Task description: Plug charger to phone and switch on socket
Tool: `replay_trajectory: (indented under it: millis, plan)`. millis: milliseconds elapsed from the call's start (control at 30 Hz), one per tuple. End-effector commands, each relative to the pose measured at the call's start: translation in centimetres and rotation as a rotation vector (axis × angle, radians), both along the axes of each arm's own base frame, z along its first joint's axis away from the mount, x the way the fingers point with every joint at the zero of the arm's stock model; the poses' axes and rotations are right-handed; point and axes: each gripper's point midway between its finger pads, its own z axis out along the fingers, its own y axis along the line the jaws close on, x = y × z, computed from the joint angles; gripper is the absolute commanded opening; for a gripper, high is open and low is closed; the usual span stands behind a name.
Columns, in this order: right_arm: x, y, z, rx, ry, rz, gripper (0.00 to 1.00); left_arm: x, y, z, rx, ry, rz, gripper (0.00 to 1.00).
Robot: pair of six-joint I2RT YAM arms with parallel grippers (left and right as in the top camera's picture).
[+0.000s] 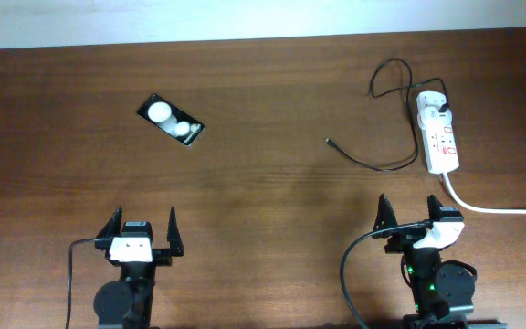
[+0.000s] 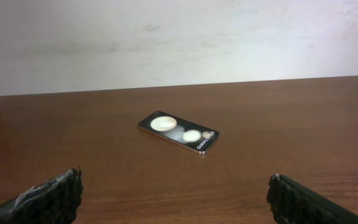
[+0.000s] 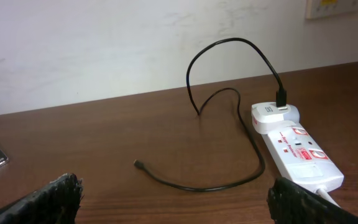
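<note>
— Starting with the task items: what lies on the surface (image 1: 263, 201), and how many of each?

— Item one, phone (image 1: 171, 121): one. Flat black rectangle, glossy face, two white round spots on it. It lies askew on the far left of the dark wood-grain surface, well ahead of my left gripper (image 1: 145, 216).
Item two, charger (image 1: 365, 164): one. Thin black cable, looping and curving across the right half. Its small connector tip (image 1: 329, 142) lies free on the wood, well apart from the phone. The other end enters a white plug adapter (image 1: 432, 102): one, blocky smooth plastic, seated at the far end of the socket (image 1: 441, 139).

— And the socket itself?

— One. Elongated white plastic strip with small red marks, which I cannot count reliably. One thick white cord (image 1: 500, 210) leaves its near end and runs off to the right. The strip sits ahead of my right gripper (image 1: 408, 203), a little to its right.

— Grippers?

— Two. Each has two dark fingers (image 2: 51, 196) with a rough, ribbed-looking inner face. Left gripper: spread wide, nothing between the fingers. Right gripper: likewise spread wide and empty. Both stand at the near edge, touching none of the items. One pale, plain wall (image 2: 166, 37) rises behind the surface.
</note>
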Motion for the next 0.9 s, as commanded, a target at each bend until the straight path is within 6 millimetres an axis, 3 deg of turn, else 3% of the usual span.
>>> replay_trajectory:
  millis: [0, 433, 600, 767, 867]
  plan:
    - [0.0, -0.1, -0.2, -0.01, 0.003, -0.001, 0.99, 0.0, 0.1, -0.2, 0.017, 0.001, 0.007, 0.99]
    - [0.0, -0.1, -0.2, -0.01, 0.002, -0.001, 0.99, 0.0, 0.4, 0.0, 0.025, -0.007, 0.02, 0.99]
    - [0.0, -0.1, -0.2, -0.01, 0.003, -0.001, 0.99, 0.0, 0.1, 3.8, 0.018, -0.163, 0.006, 0.99]
    - [0.0, -0.1, -0.2, -0.01, 0.002, -0.001, 0.99, -1.1, -2.6, 8.3, 0.027, -0.35, -0.153, 0.99]
    - [0.0, -0.1, -0.2, -0.01, 0.003, -0.001, 0.99, -1.8, -3.7, 9.7, 0.038, -0.416, -0.218, 0.99]
